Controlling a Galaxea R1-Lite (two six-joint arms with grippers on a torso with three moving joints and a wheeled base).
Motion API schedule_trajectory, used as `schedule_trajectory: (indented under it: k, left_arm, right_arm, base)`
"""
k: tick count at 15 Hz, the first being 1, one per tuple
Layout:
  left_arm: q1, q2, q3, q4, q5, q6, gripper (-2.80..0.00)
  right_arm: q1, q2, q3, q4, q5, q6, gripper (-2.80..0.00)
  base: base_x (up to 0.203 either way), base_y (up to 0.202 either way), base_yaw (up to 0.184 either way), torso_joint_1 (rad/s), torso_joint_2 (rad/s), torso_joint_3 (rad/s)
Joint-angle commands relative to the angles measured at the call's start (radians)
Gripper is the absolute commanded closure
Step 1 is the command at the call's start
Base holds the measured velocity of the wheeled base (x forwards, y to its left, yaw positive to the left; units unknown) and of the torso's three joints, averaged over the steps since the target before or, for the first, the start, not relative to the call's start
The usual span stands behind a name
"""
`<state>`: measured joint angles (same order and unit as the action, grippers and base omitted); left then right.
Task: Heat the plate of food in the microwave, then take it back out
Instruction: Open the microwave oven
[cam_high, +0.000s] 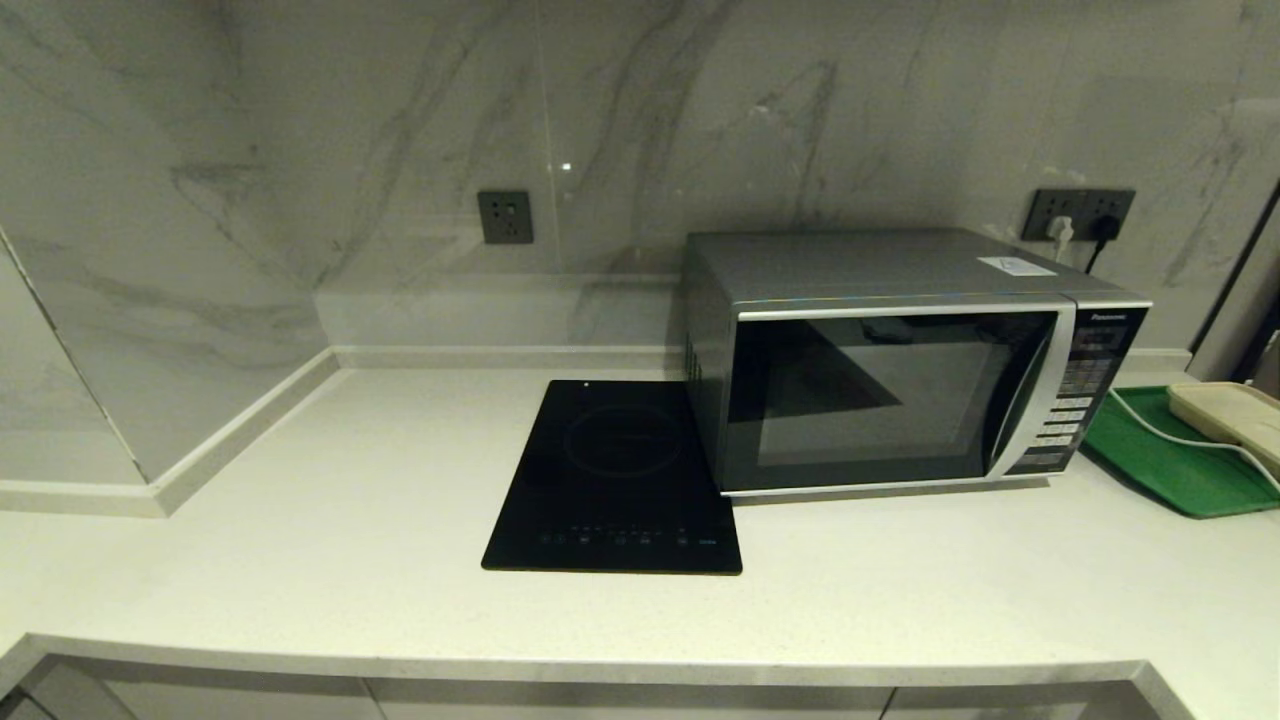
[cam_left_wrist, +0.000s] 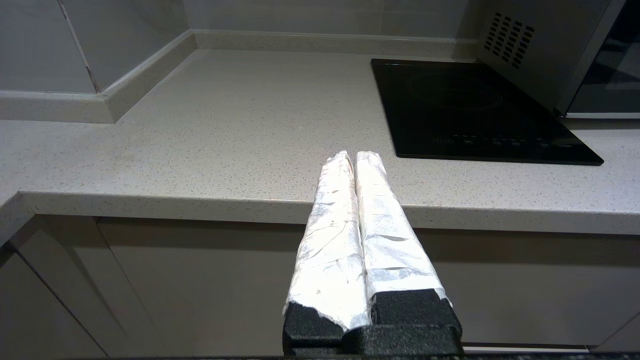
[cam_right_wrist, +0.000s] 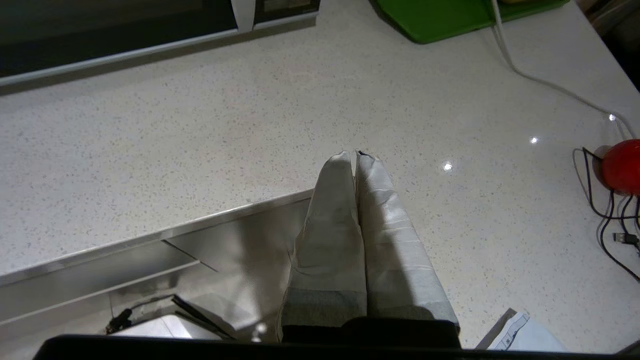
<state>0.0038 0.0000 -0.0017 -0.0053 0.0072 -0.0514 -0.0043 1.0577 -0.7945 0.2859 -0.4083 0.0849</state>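
Here the microwave (cam_high: 900, 370) stands on the pale speckled desk (cam_high: 300, 560) toward two o'clock in the head view, its back near the marble wall (cam_high: 300, 150) and its dark glass door shut. The curved silver handle (cam_high: 1035, 400) runs down the door's right edge, and the button panel (cam_high: 1085, 390) sits beside it at the right end of the front. A flat black induction cooktop (cam_high: 615, 480) lies at the centre of the desk, its right edge just beside the microwave's left wall. At three o'clock, a green tray (cam_high: 1160, 460) rests on the desk close to the microwave's right side, carrying a cream rectangular dish (cam_high: 1230, 415); a white cable (cam_high: 1180, 435) trails across the tray. Two wall sockets (cam_high: 505, 217) are set into the marble, and the one behind the microwave has plugs in it. The plate of food appears in none of the three views, so its place cannot be told.

Neither arm shows in the head view. In its wrist view, the left hand (cam_left_wrist: 354, 156) hangs in front of the desk's front edge, tape-wrapped fingers (cam_left_wrist: 330, 215) pressed together and holding nothing. The right hand (cam_right_wrist: 352, 156) is over the desk's edge in front of the microwave, fingers likewise closed on nothing. Near it on the desk lie a red round object (cam_right_wrist: 622, 165) and some thin black wires (cam_right_wrist: 607, 220).
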Motion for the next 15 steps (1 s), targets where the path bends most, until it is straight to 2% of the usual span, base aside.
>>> schedule_trajectory:
  k: [1, 8, 9, 15]
  left_arm:
    - [0.0, 0.0, 0.0, -0.001, 0.0, -0.001, 0.0]
    - [0.001, 0.0, 0.0, -0.001, 0.0, -0.001, 0.0]
    - [0.0, 0.0, 0.0, -0.001, 0.0, -0.001, 0.0]
    - [0.0, -0.002, 0.0, -0.001, 0.0, -0.001, 0.0]
  right_arm:
    - [0.001, 0.119, -0.003, -0.021, -0.003, 0.006, 0.0]
    - [0.001, 0.287, 0.009, -0.169, -0.004, 0.05, 0.0]
    - [0.001, 0.31, 0.008, -0.182, -0.004, 0.055, -2.8]
    - [0.047, 0.409, -0.014, -0.23, -0.004, 0.111, -2.8]
  base:
    - [0.0, 0.0, 0.0, 0.0, 0.0, 0.0]
    - [0.0, 0.0, 0.0, 0.0, 0.0, 0.0]
    - [0.0, 0.0, 0.0, 0.0, 0.0, 0.0]
    - [0.0, 0.0, 0.0, 0.0, 0.0, 0.0]
